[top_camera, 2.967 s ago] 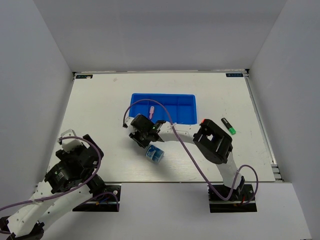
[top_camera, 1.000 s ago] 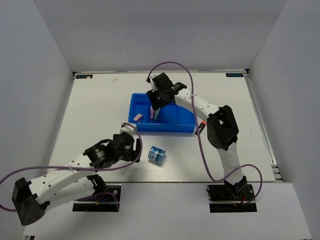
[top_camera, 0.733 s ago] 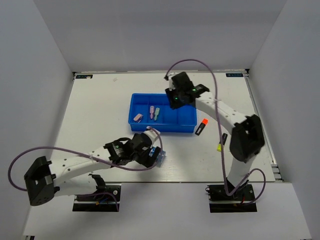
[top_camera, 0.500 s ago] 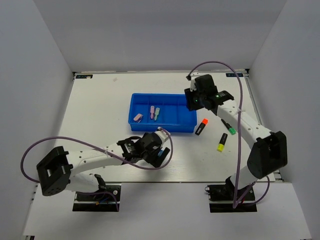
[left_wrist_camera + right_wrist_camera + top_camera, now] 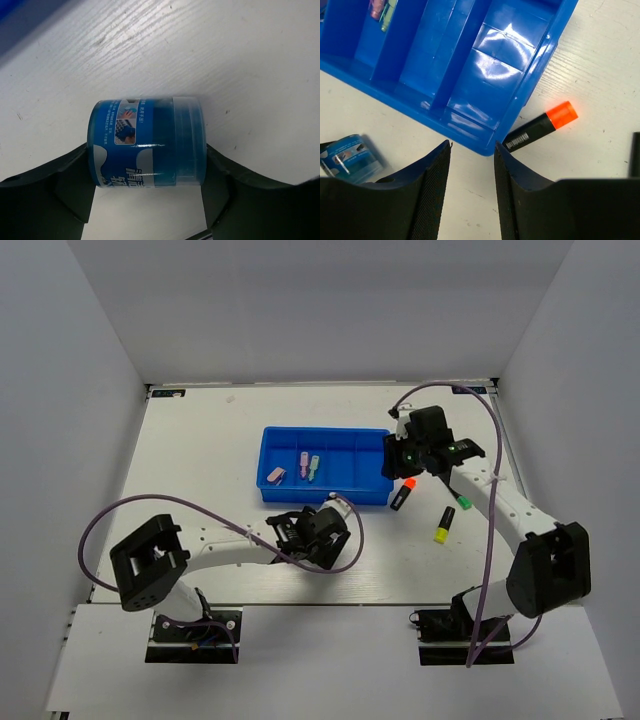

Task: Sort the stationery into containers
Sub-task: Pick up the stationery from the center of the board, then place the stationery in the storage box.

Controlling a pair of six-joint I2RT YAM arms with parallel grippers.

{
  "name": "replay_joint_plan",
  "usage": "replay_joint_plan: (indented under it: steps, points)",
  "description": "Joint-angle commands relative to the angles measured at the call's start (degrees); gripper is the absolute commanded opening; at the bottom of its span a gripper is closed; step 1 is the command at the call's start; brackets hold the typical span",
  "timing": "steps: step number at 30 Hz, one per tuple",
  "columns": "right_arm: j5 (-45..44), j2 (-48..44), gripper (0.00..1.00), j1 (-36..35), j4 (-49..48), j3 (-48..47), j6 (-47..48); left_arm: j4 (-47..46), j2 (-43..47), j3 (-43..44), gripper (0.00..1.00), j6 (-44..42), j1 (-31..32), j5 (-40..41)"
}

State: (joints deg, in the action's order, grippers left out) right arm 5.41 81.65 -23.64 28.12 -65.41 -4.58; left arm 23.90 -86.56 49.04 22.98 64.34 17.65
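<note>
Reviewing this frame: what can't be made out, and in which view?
Top external: the jar is mostly hidden under the left gripper.
Left wrist: its fingers flank the jar and press it.
Right wrist: a black item is cut by the right edge, cap unseen; pink and mint pieces cropped at top.

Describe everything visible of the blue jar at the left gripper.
The blue-clear jar is a short cylinder, glossy plastic by its look: blue printed label on one part, clear band at the other end. It lies on its side on the white table. The left gripper has a finger at each end; they press it.
</note>
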Motion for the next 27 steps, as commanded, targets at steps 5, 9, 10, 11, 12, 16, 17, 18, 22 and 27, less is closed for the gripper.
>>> replay_joint_plan:
  steps: [5, 9, 10, 11, 12, 16, 17, 18, 22, 27]
  points:
    - [3.47, -8.15, 0.39, 1.4, -1.49, 3.09, 0.18, 4.22, -0.1, 9.12, 0.0, 1.19, 1.76, 6.26]
    - [3.38, -11.15, 0.05, 2.1, 0.17, 5.29, 3.7, 10.28, -0.62, 19.41, 0.0, -1.18, 2.28, 5.03]
    - [2.6, -12.12, 0.0, 2.28, 0.62, 6.51, 4.14, 12.38, -1.06, 25.52, 0.0, -2.75, 2.29, 4.85]
    - [1.63, -12.3, 0.0, 2.45, 0.8, 7.13, 4.14, 12.92, -2.54, 27.67, 0.0, -3.2, 1.24, 4.42]
    - [0.75, -13.35, 0.0, 2.72, 0.8, 8.27, 5.97, 13.53, -3.25, 29.61, 0.0, -3.47, 0.88, 4.15]
    - [-4.26, -14.06, 0.0, 3.51, 1.67, 11.18, 5.2, 21.25, -12.1, 47.88, 0.0, -1.98, -5.16, 6.25]
    - [-5.14, -13.88, 0.0, 3.86, 1.85, 11.79, 5.02, 24.41, -15.53, 56.35, 0.0, -0.41, -7.27, 6.43]
    - [-8.28, -13.97, 0.0, 4.12, 2.29, 12.05, 4.93, 26.09, -18.87, 58.96, 0.0, -0.48, -8.86, 6.08]
    - [-9.45, -15.37, 0.0, 5.88, 2.73, 13.46, 4.93, 28.92, -28.12, 71.09, 0.05, -3.2, -12.91, 4.15]
    - [-8.14, -17.31, 0.0, 9.04, 2.47, 14.96, 4.93, 28.22, -33.84, 74.54, 0.09, -6.29, -19.32, -3.23]
